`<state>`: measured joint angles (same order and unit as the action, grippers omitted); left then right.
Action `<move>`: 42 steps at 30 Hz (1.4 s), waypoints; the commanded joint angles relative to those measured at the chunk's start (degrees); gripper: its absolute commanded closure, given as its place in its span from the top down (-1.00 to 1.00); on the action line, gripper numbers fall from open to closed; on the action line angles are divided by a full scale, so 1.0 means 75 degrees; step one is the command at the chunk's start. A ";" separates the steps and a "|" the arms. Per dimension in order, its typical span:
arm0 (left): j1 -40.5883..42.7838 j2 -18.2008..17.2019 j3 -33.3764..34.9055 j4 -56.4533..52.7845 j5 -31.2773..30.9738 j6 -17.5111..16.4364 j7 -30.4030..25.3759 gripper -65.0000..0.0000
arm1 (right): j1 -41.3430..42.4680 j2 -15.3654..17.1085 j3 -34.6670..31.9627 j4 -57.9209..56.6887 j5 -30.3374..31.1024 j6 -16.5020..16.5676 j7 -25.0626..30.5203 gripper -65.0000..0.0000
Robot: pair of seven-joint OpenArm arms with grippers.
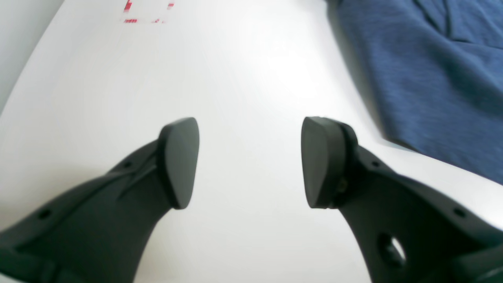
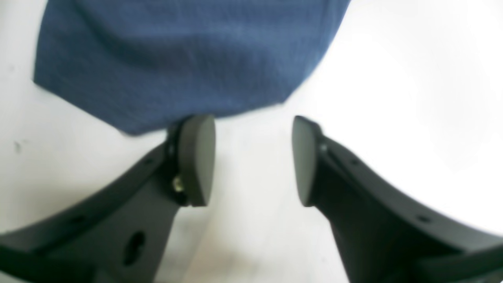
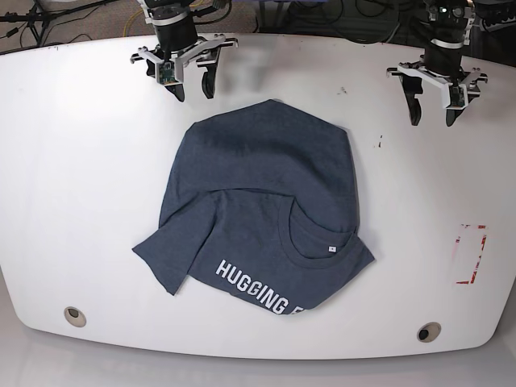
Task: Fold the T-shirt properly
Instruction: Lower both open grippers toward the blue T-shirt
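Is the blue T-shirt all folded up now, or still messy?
Still messy. The T-shirt is only partly folded: its bottom is folded under the chest, one sleeve sticks out, and the collar and white lettering still show.

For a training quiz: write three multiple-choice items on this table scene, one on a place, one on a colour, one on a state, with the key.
1. Where does the T-shirt lie on the table?
A. Near the middle
B. Hanging off the far edge
C. Under the red marking

2. What colour is the lettering on the shirt?
A. Yellow
B. White
C. Red

3. How do the left pincer and right pincer stand?
A. Both clamped on cloth
B. One holds a sleeve
C. Both open, holding nothing

Key:
1 A, since the base view shows it between the two arms, apart from the red marking at the side.
2 B, since the block letters read white on navy.
3 C, since each wrist view shows bare table between the pads, and the cloth lies beyond the tips.
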<state>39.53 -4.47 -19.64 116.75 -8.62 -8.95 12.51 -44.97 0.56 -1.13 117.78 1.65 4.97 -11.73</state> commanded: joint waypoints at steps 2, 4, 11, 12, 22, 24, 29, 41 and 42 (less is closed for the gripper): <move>-0.0295 -0.0057 0.0045 0.0045 0.0013 0.0008 -0.0303 0.21 | 0.0261 -0.0116 0.0040 0.0110 0.0018 -0.0009 -0.0095 0.13; -0.0383 -0.0056 0.0080 -0.0010 0.0025 0.0013 -0.0304 0.22 | 0.0348 -0.0140 0.0047 0.0118 0.0006 -0.0018 -0.0195 0.16; -0.0612 -0.0057 -0.0079 -0.0003 0.0055 0.0023 -0.0387 0.31 | 0.0783 -0.0125 0.0075 0.0142 0.0008 0.0056 -0.0499 0.19; -0.0628 -0.0053 -0.0099 -0.0004 0.0057 0.0025 -0.0391 0.32 | 0.0826 -0.0114 0.0083 0.0130 0.0008 0.0058 -0.0511 0.19; -0.0698 -0.0109 -0.0269 0.0002 0.0111 0.0009 -0.0475 0.36 | 0.1270 0.0183 -0.0100 -0.0389 0.0020 0.0012 -0.0630 0.18; -0.0714 -0.0150 -0.0291 0.0016 0.0132 0.0006 -0.0476 0.36 | 0.1392 0.0336 -0.0240 -0.0645 0.0026 -0.0018 -0.0640 0.19; -0.0750 -0.0170 -0.0276 -0.0020 0.0141 0.0004 -0.0466 0.34 | 0.1484 0.0448 -0.0347 -0.0801 0.0020 -0.0028 -0.0646 0.19; -0.0945 -0.0204 0.0238 -0.0385 0.0129 0.0028 -0.0323 0.29 | 0.1703 0.0225 0.0170 -0.0800 0.0056 -0.0045 -0.0537 0.21; -0.0965 -0.0202 0.0287 -0.0411 0.0135 0.0025 -0.0318 0.29 | 0.1751 0.0207 0.0217 -0.0810 0.0067 -0.0045 -0.0535 0.21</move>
<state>32.73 -5.48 -18.13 113.25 -7.40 -9.10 11.57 -32.60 2.50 -0.19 110.89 1.72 4.51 -17.10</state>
